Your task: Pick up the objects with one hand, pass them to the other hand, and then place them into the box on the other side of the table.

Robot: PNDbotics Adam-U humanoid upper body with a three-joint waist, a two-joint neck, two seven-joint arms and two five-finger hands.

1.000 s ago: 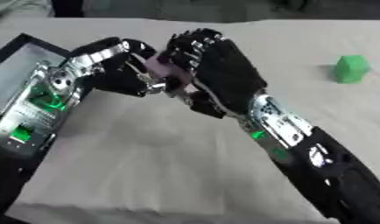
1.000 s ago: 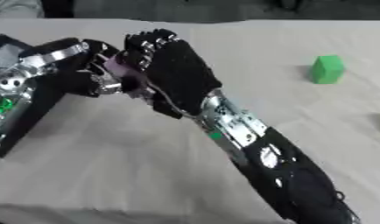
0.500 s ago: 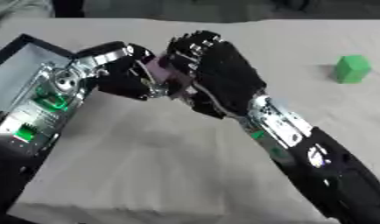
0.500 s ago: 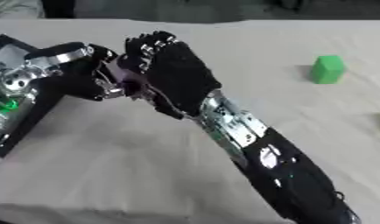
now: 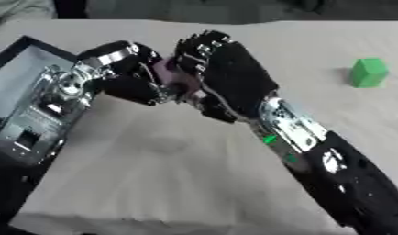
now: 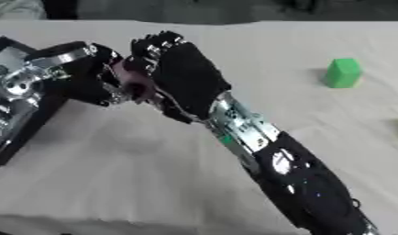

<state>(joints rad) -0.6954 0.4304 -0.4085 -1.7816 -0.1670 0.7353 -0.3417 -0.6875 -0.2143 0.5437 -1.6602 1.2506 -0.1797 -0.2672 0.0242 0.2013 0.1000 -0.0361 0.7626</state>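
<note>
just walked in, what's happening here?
Mid-handover. The robot's left hand and right hand meet above the table, both closed around a small purple object between them. A black box sits at the table's left edge. A green block waits on the beige tablecloth at far right.

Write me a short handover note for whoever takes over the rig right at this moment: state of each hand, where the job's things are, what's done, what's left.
Left hand: fingers curled round the pink object, above the table near the box.
Right hand: pressed against the same pink object from the other side; whether it still grips it cannot be told.
Box: black, at the table's left edge, under the left arm.
Green block: on the table at the far right, untouched.
Done: pink object picked up and brought to the hand-over point.
Left: finish the pass, put the pink object in the box, then likely the same for the green block.
</note>
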